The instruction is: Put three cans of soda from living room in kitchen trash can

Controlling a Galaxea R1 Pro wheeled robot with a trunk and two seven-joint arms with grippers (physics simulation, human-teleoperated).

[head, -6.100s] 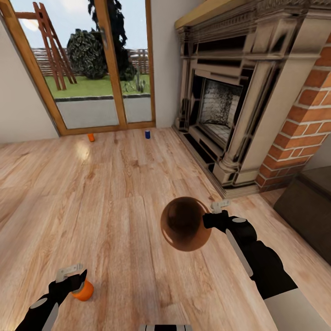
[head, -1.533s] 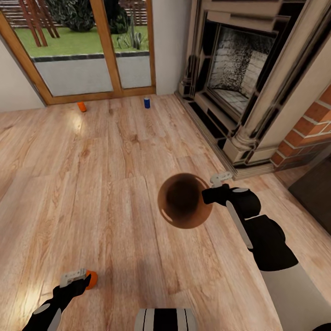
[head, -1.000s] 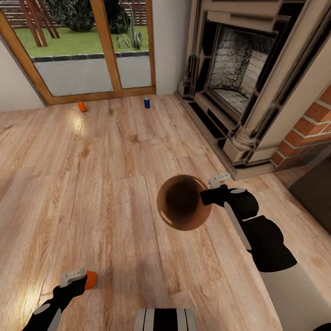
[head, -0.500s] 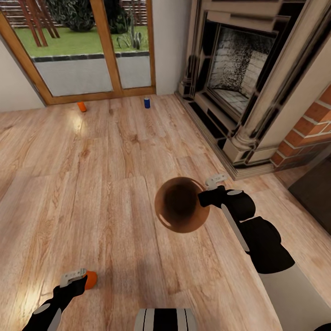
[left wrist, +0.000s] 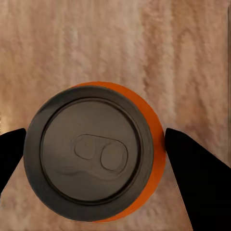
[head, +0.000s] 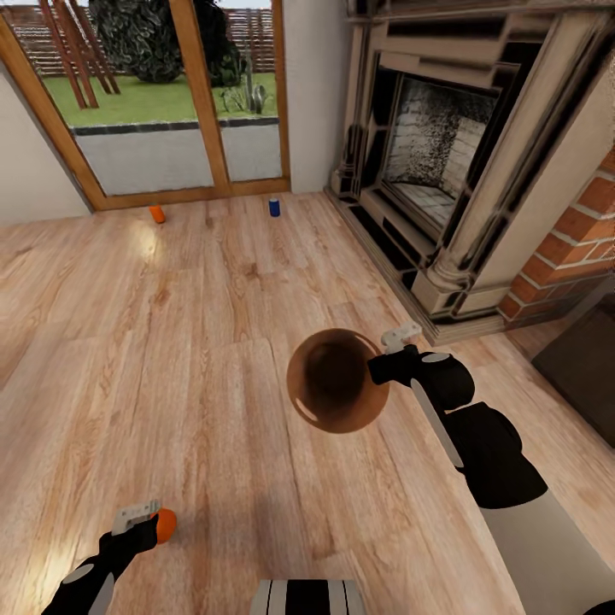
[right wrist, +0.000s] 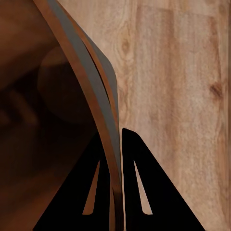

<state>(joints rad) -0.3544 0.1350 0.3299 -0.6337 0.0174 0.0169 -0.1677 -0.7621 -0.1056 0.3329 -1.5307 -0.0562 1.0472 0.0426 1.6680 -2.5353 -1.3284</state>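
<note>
- Head view: right gripper [head: 386, 359], centre-right of frame, holds the trash can [head: 336, 381] by its rim, off the wood floor [head: 205, 359]. Mouth faces up toward the camera, tan-brown inside visible. My read: carried open side up so cans can be dropped straight in.
- Head view: left gripper [head: 147, 523], lower left of frame, has an orange soda can [head: 165, 525] at its jaws, well apart from the trash can. Can't tell from here whether the can is lifted or sitting on the floor.
- Head view: two cans left on the floor at upper left of frame, by the wood-framed glass doors [head: 196, 94]: second orange can [head: 157, 213] and blue can [head: 274, 207], apart from each other. Fireplace [head: 436, 162] with brick chimney fills upper right, so this is the living room, not the kitchen.
- Left wrist view: looking down on the dark lid and pull-tab of the orange soda can [left wrist: 94, 154]. A black fingertip [left wrist: 192, 168] sits on either side of the body, so a side grasp with the can upright. The right one meets the orange wall; the left one is at frame edge, contact not clear. Looks clamped on the can, squeeze not confirmed.
- Right wrist view: the jaws are shut on the trash can's wall [right wrist: 91, 101], one finger [right wrist: 94, 192] inside against the brown lining, the other outside over the floor. A pinch on the thin rim is the only grip this bucket offers; expect it to swing if moved fast.
</note>
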